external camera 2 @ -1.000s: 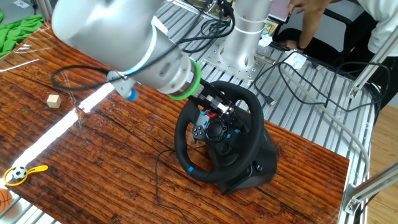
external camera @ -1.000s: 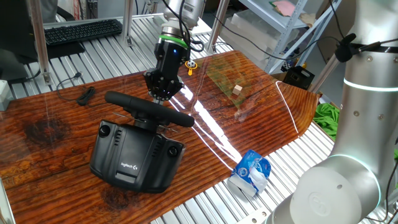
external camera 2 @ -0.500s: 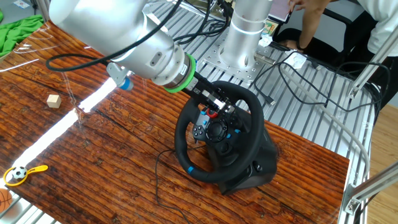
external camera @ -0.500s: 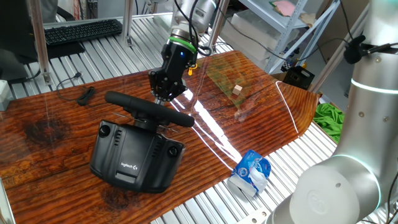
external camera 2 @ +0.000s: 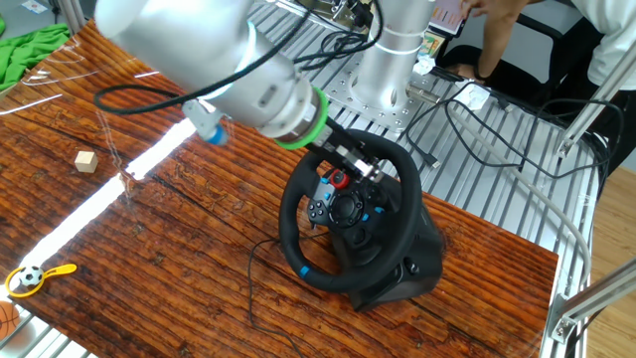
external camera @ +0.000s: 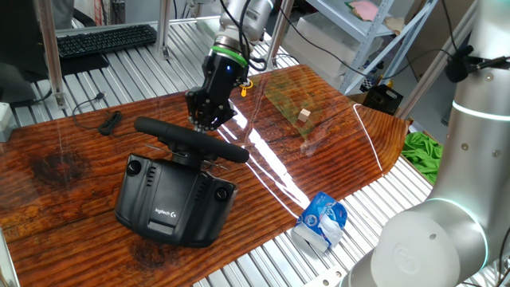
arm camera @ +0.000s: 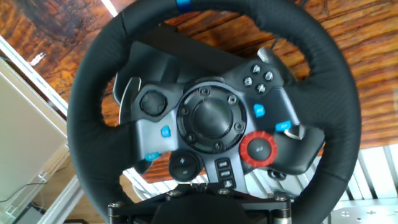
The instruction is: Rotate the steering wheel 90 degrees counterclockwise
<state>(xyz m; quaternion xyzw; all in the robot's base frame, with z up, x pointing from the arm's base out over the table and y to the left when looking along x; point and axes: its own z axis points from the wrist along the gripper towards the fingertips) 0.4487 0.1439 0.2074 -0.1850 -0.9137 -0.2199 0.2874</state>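
The black round leather-rimmed steering wheel stands tilted on its bulky base on the wooden counter. The hand sits at its upper rim, presumably for turning leverage; its grip I cannot tell.

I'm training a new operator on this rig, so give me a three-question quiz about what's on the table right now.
1. True or false: the wooden block lies on the table, apart from the steering wheel.
2. In the other fixed view, the rim's blue stripe sits: A) lower left, B) top, C) right.
3. Fill in: the hub's round dial is coloured ____.
Key: 1 true; 2 A; 3 red.
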